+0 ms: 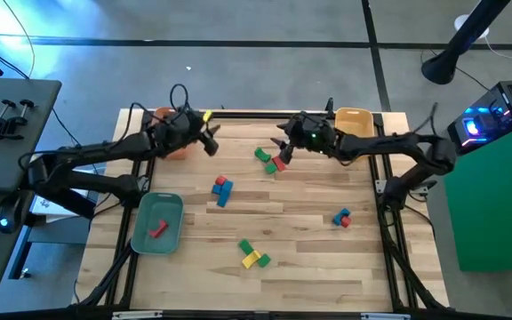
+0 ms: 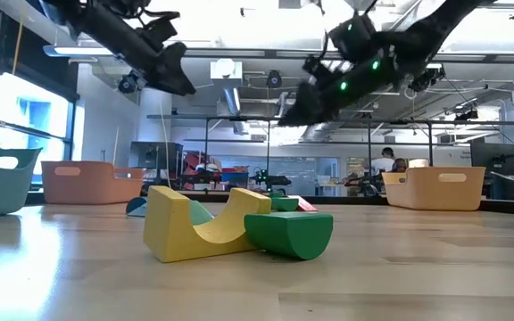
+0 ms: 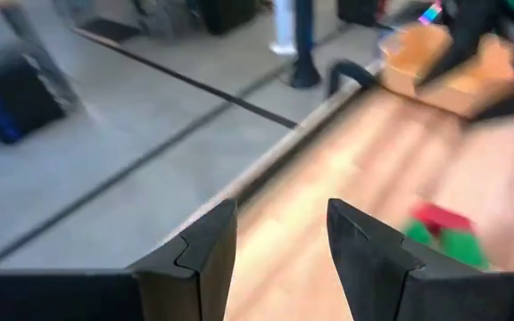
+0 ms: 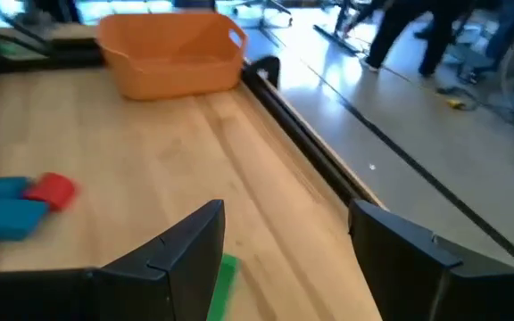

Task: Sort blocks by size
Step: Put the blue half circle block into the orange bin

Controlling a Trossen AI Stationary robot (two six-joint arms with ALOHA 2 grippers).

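Item: wooden slatted table with sorting trays and scattered blocks.

Trays: teal-green plastic tray at the left near edge, holding one red block; orange plastic tray at the far left, partly under the left arm; pale yellow-orange plastic tray at the far right.

Loose blocks on the table:
- two green blocks and a red one, far centre, just beside the right gripper;
- blue blocks with a red piece, centre;
- blue and red pair, right side;
- yellow arch block with green pieces, near centre.

Left gripper: raised above the far left of the table near the orange tray, fingers parted, nothing between them.

Right gripper: hovers over the green and red group, fingers part open, empty; a green block edge shows below them in the wrist view.

Step in hand, as judged: the right arm is lining up for a pick at the far-centre group; most blocks remain unsorted.

Next move calls for: lowering the open jaws to straddle one block only, clear of its touching neighbour, then closing and carrying it to the tray matching its size.
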